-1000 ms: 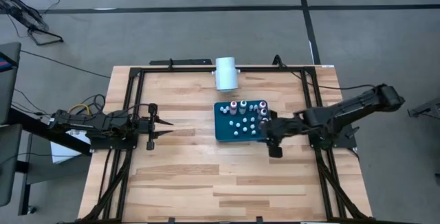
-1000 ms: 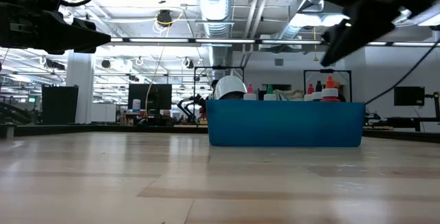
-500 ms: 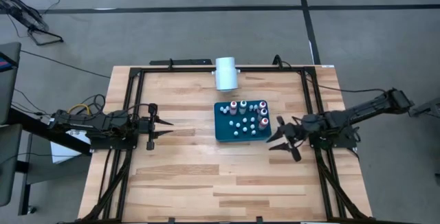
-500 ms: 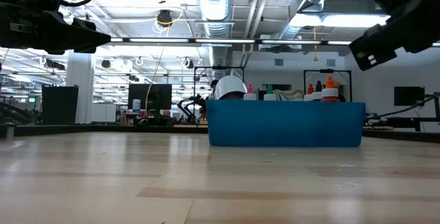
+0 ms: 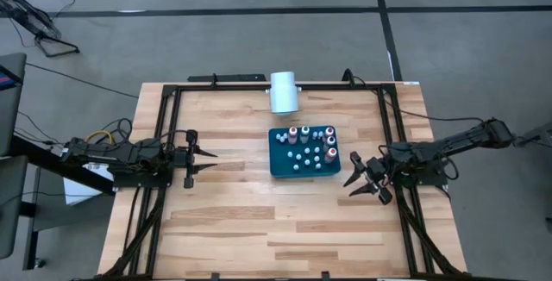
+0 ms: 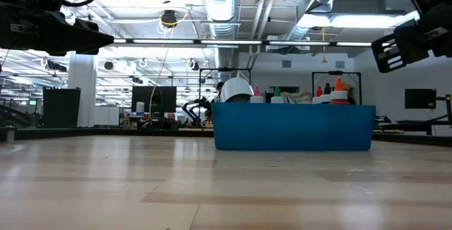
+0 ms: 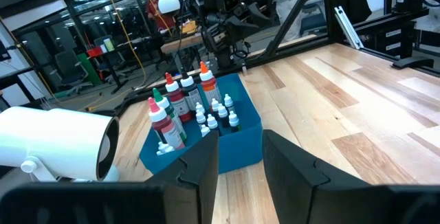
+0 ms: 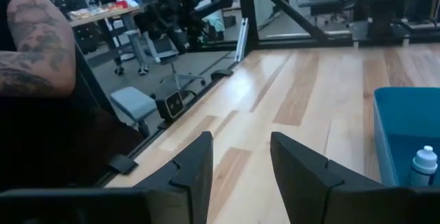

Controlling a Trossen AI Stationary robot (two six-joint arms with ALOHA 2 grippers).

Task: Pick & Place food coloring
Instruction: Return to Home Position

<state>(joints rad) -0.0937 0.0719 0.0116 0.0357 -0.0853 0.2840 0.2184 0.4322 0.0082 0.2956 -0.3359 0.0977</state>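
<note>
Part open and holding nothing, the right claw point(image 5: 355, 181) is hovering above the table point(image 5: 233, 221) near the bin point(image 5: 278, 167), on the side facing the right arm and clear of its wall. The bottles point(image 5: 307, 147) are all standing upright inside the bin, caps up. The bigger ones are crowding the wall facing the right arm and the wall nearest the white cylinder point(image 5: 283, 92), which is lying just beyond the bin. The left claw point(image 5: 207, 161) is waiting well apart from the bin on the opposite side, its fingers also parted and empty.

From above, the small bottles are showing only as dots of cap, the bigger ones with their bodies too. The low view is hiding their bodies behind the bin's blue wall, letting just a few red, orange and white tops peek over the rim. It is also showing the right claw raised well above the bin's height. The left wrist view is giving a clearer look than either of those does: red, dark and pale bodies, with the tall bottles on the sides nearest the cylinder and the right arm and the tiny ones next to them, seen past its own fingers point(image 7: 292, 165). The right wrist view is catching only one corner of the bin, with a single white-capped bottle inside, beyond its parted fingers point(image 8: 196, 165). Past the table's edge, a person's tattooed forearm point(image 8: 34, 52) is showing.
</note>
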